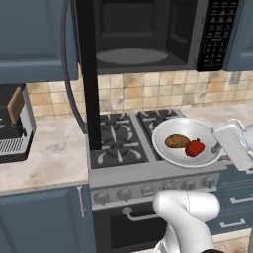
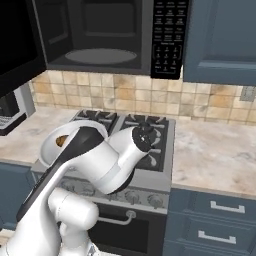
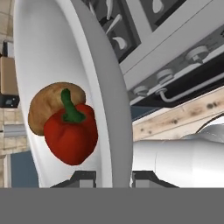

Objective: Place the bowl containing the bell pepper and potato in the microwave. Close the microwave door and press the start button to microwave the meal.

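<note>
The wide white bowl (image 1: pixel 184 127) hangs just above the right burners of the stove, with my gripper (image 1: pixel 218 147) shut on its right rim. A tan potato (image 1: pixel 176 142) and a red bell pepper (image 1: pixel 195 147) lie together in it. In the hand view the bowl's rim (image 3: pixel 111 109) runs down between my fingertips (image 3: pixel 83 178), and the bell pepper (image 3: pixel 70 131) rests against the potato (image 3: pixel 46 105). The black microwave (image 1: pixel 148 29) is mounted above the stove, its cavity open. The microwave door (image 1: pixel 91 74) is swung out at the left. My arm hides most of the bowl (image 2: pixel 49 146) in the right base view.
A gas stove (image 1: pixel 116 141) with black grates lies under the bowl, with a row of oven knobs (image 1: pixel 148 190) along its front. A coffee machine (image 1: pixel 15 123) stands on the left counter. The beige counter (image 2: pixel 215 150) runs on to the right. The keypad (image 2: pixel 167 40) is on the microwave's right side.
</note>
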Tool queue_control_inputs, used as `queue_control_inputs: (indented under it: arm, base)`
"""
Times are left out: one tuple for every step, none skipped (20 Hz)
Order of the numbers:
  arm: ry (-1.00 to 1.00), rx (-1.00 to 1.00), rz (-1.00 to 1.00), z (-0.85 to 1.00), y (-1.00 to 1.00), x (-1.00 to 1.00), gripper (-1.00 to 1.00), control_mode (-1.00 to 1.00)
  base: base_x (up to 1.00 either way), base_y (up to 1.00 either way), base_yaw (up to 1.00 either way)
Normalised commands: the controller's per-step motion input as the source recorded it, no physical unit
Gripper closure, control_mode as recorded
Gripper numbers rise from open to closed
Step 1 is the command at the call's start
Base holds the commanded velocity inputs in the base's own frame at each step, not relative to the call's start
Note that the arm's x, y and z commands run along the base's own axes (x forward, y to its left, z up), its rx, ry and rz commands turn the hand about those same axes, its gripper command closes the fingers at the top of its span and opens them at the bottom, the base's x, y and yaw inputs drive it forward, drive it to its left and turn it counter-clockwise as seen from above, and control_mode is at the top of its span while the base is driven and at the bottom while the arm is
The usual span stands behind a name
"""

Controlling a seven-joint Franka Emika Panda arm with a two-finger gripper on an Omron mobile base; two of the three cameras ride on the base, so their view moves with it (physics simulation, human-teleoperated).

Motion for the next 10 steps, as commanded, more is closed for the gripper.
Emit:
queue_control_inputs:
  arm:
    - [0.0,0.0,0.0,0.0,0.0,0.0,1.0,1.0]
    - [0.0,0.0,0.0,0.0,0.0,0.0,1.0,1.0]
    - [0.0,0.0,0.0,0.0,0.0,0.0,1.0,1.0]
    - [0.0,0.0,0.0,0.0,0.0,0.0,1.0,1.0]
    - [0.0,0.0,0.0,0.0,0.0,0.0,1.0,1.0]
    - [0.0,0.0,0.0,0.0,0.0,0.0,1.0,1.0]
    - [0.0,0.0,0.0,0.0,0.0,0.0,1.0,1.0]
    - [0.0,0.0,0.0,0.0,0.0,0.0,1.0,1.0]
    - [0.0,0.0,0.0,0.0,0.0,0.0,1.0,1.0]
    - [0.0,0.0,0.0,0.0,0.0,0.0,1.0,1.0]
  base:
    - [-0.46,0.17,0.03]
    - [-0.41,0.21,0.02]
    - [-0.37,0.24,0.02]
    - [-0.29,0.25,0.01]
    - [-0.24,0.26,0.0]
    - [-0.1,0.27,0.0]
    - [0.0,0.24,0.0]
    - [0.0,0.19,0.0]
    - [0.06,0.16,0.0]
    - [0.22,0.14,0.0]
